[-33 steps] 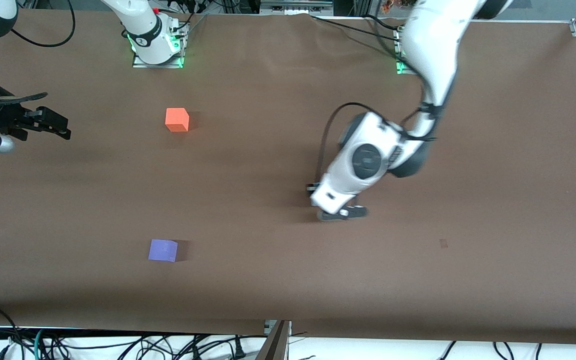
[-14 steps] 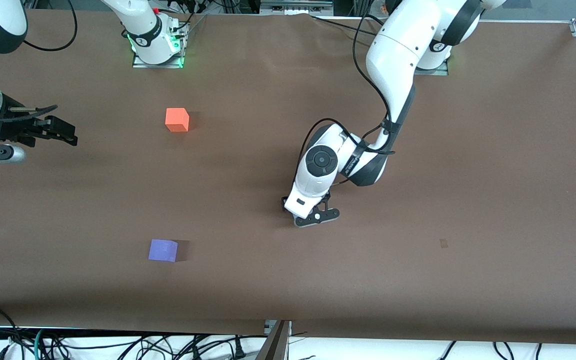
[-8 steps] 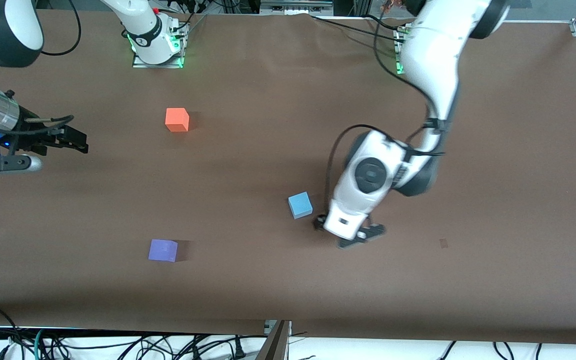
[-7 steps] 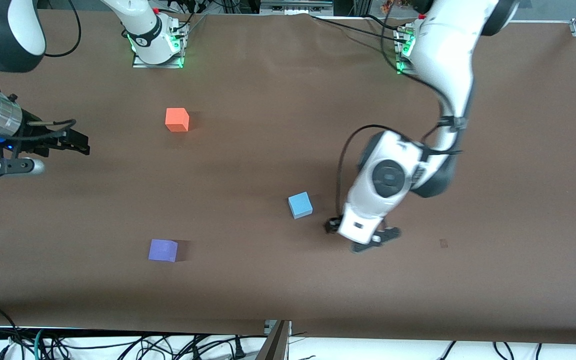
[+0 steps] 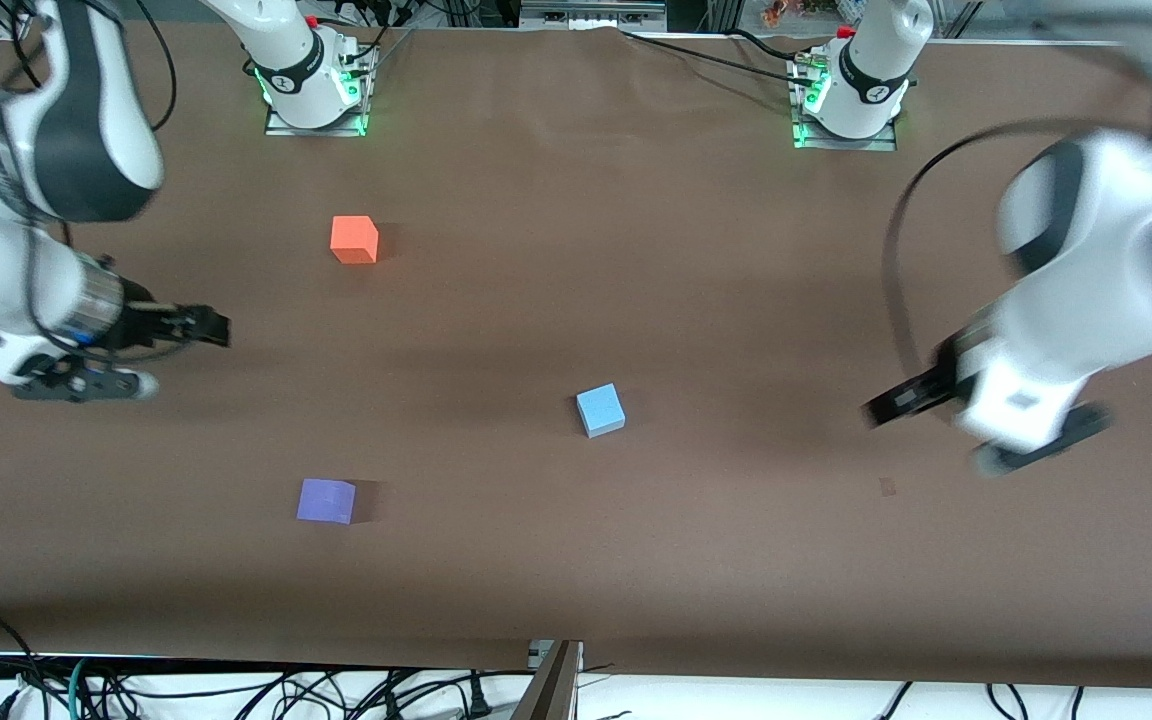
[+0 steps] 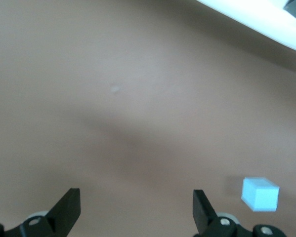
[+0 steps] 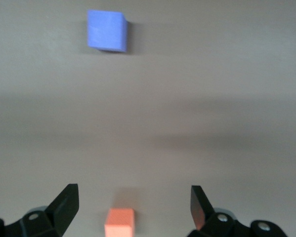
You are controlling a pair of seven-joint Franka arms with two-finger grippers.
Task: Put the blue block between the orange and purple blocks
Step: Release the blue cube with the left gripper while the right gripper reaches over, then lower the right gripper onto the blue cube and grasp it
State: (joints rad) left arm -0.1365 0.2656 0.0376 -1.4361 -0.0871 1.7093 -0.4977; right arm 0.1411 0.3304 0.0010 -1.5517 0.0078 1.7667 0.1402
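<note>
The blue block (image 5: 600, 410) lies alone on the brown table (image 5: 576, 560), near its middle. It also shows in the left wrist view (image 6: 260, 194). The orange block (image 5: 354, 239) and the purple block (image 5: 326, 500) lie toward the right arm's end, with the purple one nearer the camera. My left gripper (image 5: 1021, 440) is open and empty (image 6: 136, 197), over bare table toward the left arm's end, well away from the blue block. My right gripper (image 5: 208, 328) is open and empty (image 7: 134, 192), between the orange block (image 7: 120, 223) and the purple block (image 7: 106, 30), toward the table's end.
The two arm bases (image 5: 314, 95) (image 5: 846, 100) stand on the table's edge farthest from the camera. A small dark mark (image 5: 887, 487) is on the table below the left hand. Cables hang along the edge nearest the camera.
My left gripper let go of the blue block near the table's middle and swung away toward the left arm's end. My right gripper moved in toward the table's middle.
</note>
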